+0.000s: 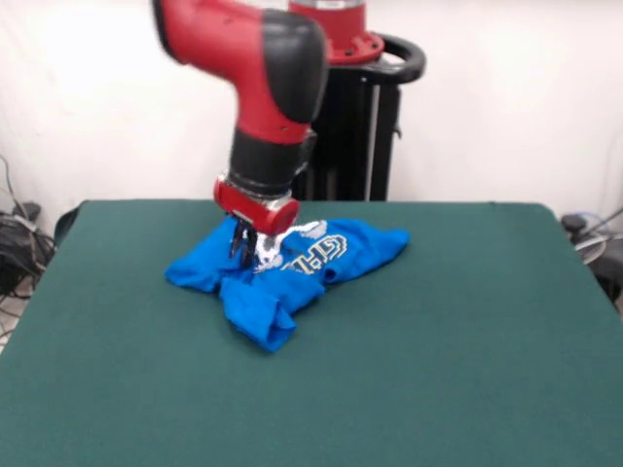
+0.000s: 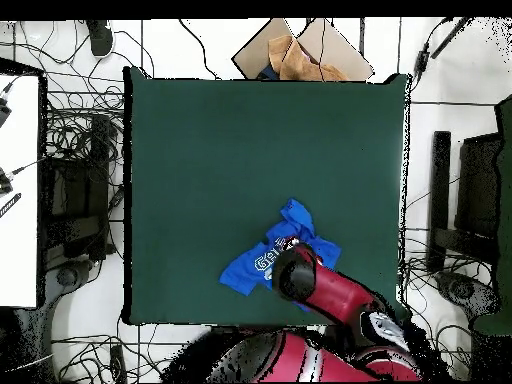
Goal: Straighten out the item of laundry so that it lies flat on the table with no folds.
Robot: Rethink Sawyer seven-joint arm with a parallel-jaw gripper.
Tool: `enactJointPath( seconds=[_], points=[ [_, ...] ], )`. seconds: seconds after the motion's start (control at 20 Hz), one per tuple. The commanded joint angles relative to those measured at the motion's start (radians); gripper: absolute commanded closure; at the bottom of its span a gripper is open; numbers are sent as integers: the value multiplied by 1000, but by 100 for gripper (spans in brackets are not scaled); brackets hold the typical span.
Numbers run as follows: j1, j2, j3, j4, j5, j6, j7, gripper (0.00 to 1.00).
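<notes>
The bright blue T-shirt [image 1: 268, 302] lies crumpled on the dark green table [image 1: 438, 370], toward the robot's side and left of centre in the front view. Part of its white lettering shows on top, and one end is bunched toward the camera. My gripper [image 1: 243, 251] points down onto the shirt's left part and touches the cloth. In the overhead view the shirt [image 2: 252, 270] lies near the table's [image 2: 250, 140] bottom edge. There the red arm [image 2: 330, 290] covers the gripper and the shirt's middle.
The black pedestal [image 1: 355, 126] stands behind the table's far edge. In the overhead view an open cardboard box [image 2: 300, 50] sits beyond the table's top edge, and cables [image 2: 80, 180] lie on the floor at the left. Green cloth spreads wide around the shirt.
</notes>
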Motion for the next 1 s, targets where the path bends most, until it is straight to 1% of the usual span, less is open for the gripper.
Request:
enactJointPath(
  seconds=[0.05,0.1,0.2,0.3,0.55,0.75,0.85,1.0],
  points=[
    [-178,33,332,-115,-13,316,-45,100],
    [-182,24,331,-122,-38,276,-56,100],
    [-180,17,324,-148,-139,135,-77,100],
    [-180,10,321,-154,-204,84,-77,100],
    [-208,-60,346,-143,-270,203,-79,100],
    [-226,-57,374,-179,-318,186,-62,100],
    [-227,-61,370,-218,-361,153,-69,100],
    [-214,-69,356,-286,-425,143,-90,100]
  ],
)
